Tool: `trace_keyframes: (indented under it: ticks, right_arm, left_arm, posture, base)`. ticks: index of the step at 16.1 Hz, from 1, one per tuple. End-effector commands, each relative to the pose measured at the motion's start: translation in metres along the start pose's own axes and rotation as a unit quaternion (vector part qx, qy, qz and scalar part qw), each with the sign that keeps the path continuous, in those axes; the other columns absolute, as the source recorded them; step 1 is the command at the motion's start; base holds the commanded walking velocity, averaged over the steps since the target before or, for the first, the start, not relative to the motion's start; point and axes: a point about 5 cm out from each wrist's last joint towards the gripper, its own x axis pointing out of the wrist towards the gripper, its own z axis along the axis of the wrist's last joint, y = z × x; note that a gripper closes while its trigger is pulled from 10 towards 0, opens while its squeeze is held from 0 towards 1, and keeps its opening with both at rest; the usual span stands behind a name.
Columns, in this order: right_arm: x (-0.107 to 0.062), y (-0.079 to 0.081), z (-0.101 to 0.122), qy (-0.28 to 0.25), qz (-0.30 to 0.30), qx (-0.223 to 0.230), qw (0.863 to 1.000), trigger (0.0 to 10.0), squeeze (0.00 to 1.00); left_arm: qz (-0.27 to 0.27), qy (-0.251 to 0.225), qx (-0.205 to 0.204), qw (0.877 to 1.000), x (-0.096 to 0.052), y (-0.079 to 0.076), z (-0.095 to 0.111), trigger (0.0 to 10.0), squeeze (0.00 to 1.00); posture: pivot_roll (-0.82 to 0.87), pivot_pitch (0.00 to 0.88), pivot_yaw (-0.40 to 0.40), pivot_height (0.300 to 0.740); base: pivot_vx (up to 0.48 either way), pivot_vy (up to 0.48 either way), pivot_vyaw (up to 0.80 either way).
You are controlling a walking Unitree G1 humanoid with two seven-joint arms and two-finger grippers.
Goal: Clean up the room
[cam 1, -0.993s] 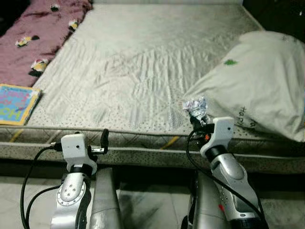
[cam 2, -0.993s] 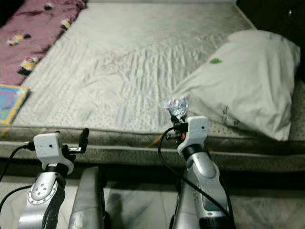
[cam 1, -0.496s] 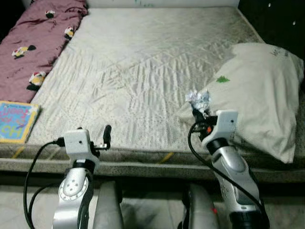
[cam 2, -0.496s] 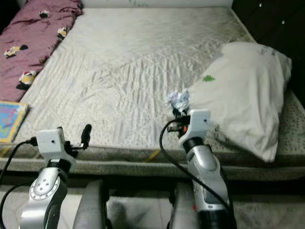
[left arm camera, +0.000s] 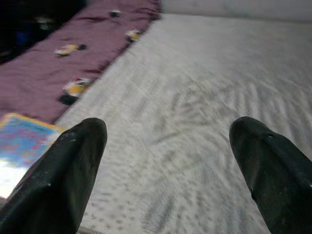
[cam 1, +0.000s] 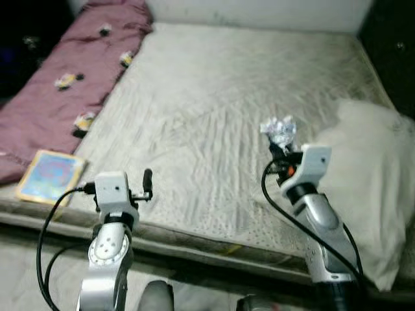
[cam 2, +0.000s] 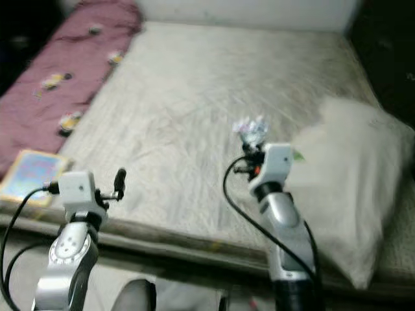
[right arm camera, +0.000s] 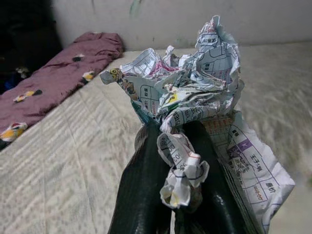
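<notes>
— Bed point(cam 1: 214, 110) first? What covers it?

— Pale quilted mattress, bare across the middle. A maroon blanket point(cam 1: 71, 91) with small printed figures runs along its left side toward 10 o'clock. A pale pillow point(cam 1: 376, 181) lies at 3 o'clock, blurred in the head views.

— Anything smaller on the bed?

— A colourful flat book point(cam 1: 50, 176) sits at 8 o'clock near the mattress edge, just beside the blanket.

— And the arms?

— Both are raised over the near edge of the bed. The right claw point(right arm camera: 175, 195) is closed on a crumpled paper wad point(cam 1: 279, 131), printed with small text and boxes, held up above the mattress just left of the pillow. The wad bulges past the fingertips point(right arm camera: 146, 195).

— The left one?

— The left claw point(left arm camera: 165, 161) hangs over the mattress at 7 o'clock, fingers point(left arm camera: 68, 170) spread wide with nothing between them.
</notes>
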Motion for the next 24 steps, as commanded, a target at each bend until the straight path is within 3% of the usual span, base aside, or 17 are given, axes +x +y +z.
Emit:
trace_keyframes:
  ticks: [1, 10, 19, 24]
  right_arm:
    - [0.002, 0.004, 0.000, 0.002, 0.004, 0.005, 1.000, 10.0, 0.00]
    - [0.000, 0.005, -0.009, 0.017, 0.002, -0.018, 1.000, 10.0, 0.00]
    - [0.001, 0.003, -0.011, 0.025, 0.005, -0.023, 0.999, 10.0, 0.00]
    - [0.002, 0.004, -0.013, 0.028, 0.005, -0.025, 0.999, 10.0, 0.00]
  left_arm:
    - [0.016, 0.010, 0.003, 1.000, -0.002, 0.006, -0.003, 10.0, 0.00]
    - [0.009, 0.008, -0.004, 1.000, -0.001, 0.004, -0.003, 10.0, 0.00]
    - [0.008, 0.010, -0.014, 1.000, -0.001, 0.001, -0.004, 10.0, 0.00]
    - [0.005, 0.005, -0.018, 1.000, 0.000, 0.001, -0.002, 10.0, 0.00]
  posture:
    - [-0.02, 0.000, 0.015, 0.740]
    - [-0.02, 0.000, 0.010, 0.740]
    - [-0.02, 0.000, -0.001, 0.740]
    - [-0.01, 0.000, -0.002, 0.740]
  base:
    - [0.000, 0.000, 0.00]
    - [0.000, 0.000, 0.00]
    - [0.000, 0.480, -0.61]
    - [0.000, 0.480, 0.00]
